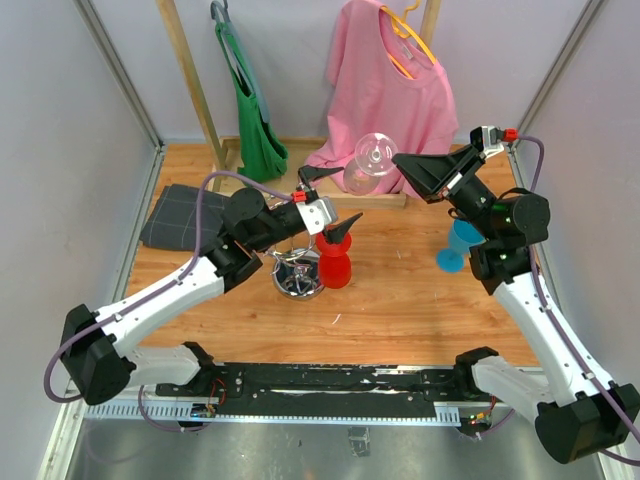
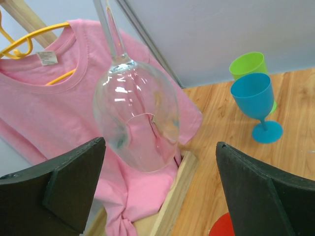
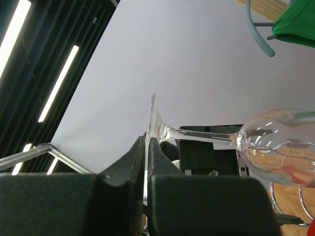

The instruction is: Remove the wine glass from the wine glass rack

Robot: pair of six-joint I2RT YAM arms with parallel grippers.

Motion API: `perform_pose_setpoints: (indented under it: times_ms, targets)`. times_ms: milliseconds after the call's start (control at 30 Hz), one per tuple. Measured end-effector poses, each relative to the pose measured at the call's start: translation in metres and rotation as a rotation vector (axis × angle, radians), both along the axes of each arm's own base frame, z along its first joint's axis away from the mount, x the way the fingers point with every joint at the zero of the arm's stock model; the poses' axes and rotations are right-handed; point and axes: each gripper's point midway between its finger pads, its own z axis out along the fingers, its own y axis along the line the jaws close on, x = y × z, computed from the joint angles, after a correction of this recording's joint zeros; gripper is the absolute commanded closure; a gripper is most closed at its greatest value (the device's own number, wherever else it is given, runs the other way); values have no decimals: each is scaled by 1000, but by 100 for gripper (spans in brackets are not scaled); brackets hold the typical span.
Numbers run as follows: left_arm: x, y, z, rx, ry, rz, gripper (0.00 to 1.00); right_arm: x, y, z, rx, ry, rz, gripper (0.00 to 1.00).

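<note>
The clear wine glass (image 1: 372, 160) is in the air, hanging upside down above the wooden beam at the back, clear of the rack. My right gripper (image 1: 402, 160) is shut on the glass's round foot (image 3: 153, 123); the stem and bowl (image 3: 280, 142) stick out to the right in the right wrist view. My left gripper (image 1: 335, 202) is open and empty, its fingers just below the bowl (image 2: 138, 113) and on either side of it, not touching. The chrome wine glass rack (image 1: 298, 278) stands on the table below the left wrist with no glass on it.
A red goblet (image 1: 336, 262) stands next to the rack. A blue goblet (image 1: 458, 245) and a green one (image 2: 248, 66) stand at the right. A pink shirt (image 1: 385, 80) and a green tank top hang on a wooden frame at the back. A grey cloth (image 1: 180, 215) lies at the left.
</note>
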Motion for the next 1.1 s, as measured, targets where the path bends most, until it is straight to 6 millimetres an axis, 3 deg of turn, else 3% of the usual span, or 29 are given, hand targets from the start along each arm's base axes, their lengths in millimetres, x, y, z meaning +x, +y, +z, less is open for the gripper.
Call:
perform_pose_setpoints:
  times_ms: [600, 867, 1100]
  targets:
    - [24, -13, -8, -5, -49, 52, 1, -7, -2, 4, 3, -11, 1, 99]
    - [30, -17, 14, -54, -68, 58, 1, -16, -5, 9, 8, -29, 1, 99]
    - [27, -21, 21, -73, -67, 45, 1, -19, -6, 11, 9, -32, 1, 99]
